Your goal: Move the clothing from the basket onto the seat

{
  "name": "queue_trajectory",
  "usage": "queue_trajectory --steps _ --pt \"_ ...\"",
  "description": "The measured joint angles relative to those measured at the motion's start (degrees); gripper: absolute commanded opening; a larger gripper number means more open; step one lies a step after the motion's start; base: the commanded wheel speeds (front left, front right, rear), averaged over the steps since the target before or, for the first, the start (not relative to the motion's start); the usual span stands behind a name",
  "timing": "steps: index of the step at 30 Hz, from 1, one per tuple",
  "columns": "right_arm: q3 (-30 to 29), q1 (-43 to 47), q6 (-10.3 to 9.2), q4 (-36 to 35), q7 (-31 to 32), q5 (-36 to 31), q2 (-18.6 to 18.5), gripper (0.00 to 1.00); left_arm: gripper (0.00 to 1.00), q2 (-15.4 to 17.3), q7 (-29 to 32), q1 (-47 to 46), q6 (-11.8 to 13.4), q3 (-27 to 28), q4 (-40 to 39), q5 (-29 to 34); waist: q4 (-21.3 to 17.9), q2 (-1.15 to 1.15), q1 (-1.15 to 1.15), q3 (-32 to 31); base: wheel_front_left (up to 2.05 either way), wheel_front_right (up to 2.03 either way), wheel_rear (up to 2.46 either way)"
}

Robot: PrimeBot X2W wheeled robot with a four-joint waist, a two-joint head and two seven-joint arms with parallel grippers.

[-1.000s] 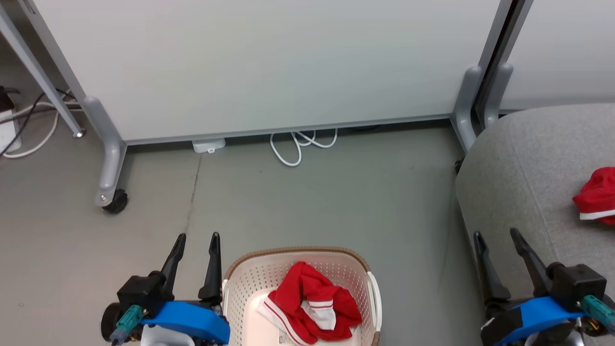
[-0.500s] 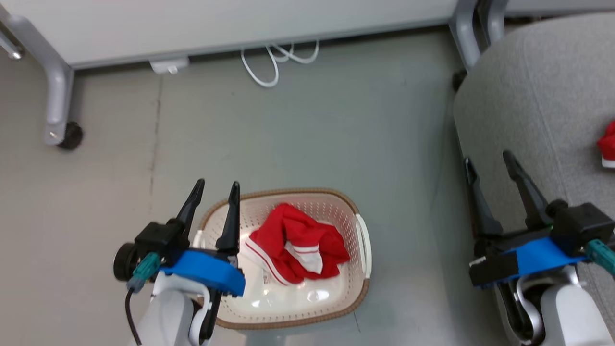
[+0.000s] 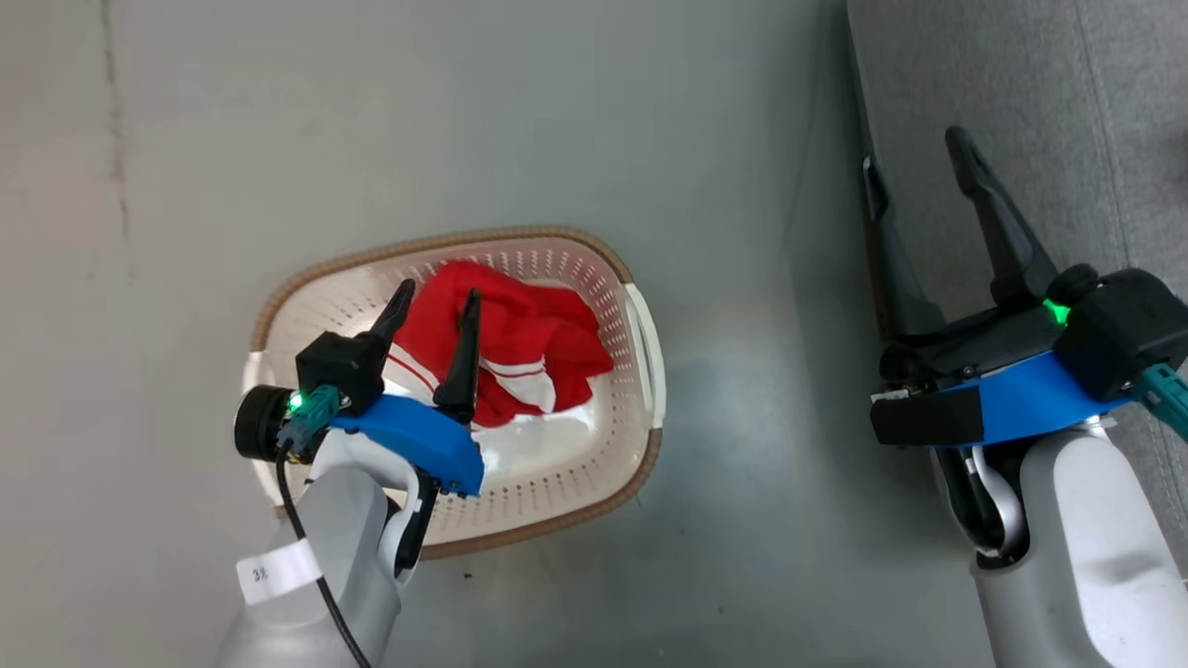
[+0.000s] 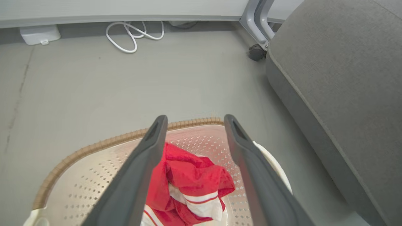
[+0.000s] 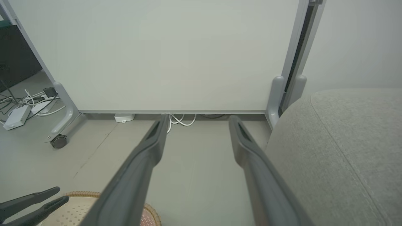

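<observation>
- The basket (image 3: 557, 237) stands on the floor (image 3: 464, 111) and holds one heap of the clothing (image 3: 529, 343), crumpled against the far half; the near half of its floor is bare and glossy.
- We see cream plastic walls pierced with rows of small holes, a brown woven-look rim around a rounded-rectangle opening, and a white handle on the side that faces the seat (image 3: 1039, 83).
- The clothing is soft bright red fabric with white stripe trim, folded over itself.
- The seat is grey, coarse-woven upholstery with a rounded edge and a seam line. It is well apart from the basket, with bare floor between them.
- The left gripper (image 3: 439, 290) hangs over the basket, its two long dark fingers spread and pointing across the red heap. From the left wrist view we cannot tell whether they touch the cloth; nothing is gripped.
- The right gripper (image 3: 911, 150) hovers at the seat's edge, its jaws wide apart and empty.
- A second ago the left gripper was beside the basket's outer rim; it has since come in over the opening.
- Both pairs of jaws stand as wide as before, and the heap keeps its shape.
- The head camera has tipped downward since then.
</observation>
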Motion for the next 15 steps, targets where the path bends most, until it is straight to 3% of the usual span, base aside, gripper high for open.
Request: queue_trajectory --steps 15 --pt "2.83 -1.19 0.00 -1.23 -1.72 1.65 0.52 1.00 1.00 -0.38 -0.01 -10.16 0.86 1.55 15.50 -3.19 -6.10 0.00 -0.01 11.81 0.00 0.00 0.00"
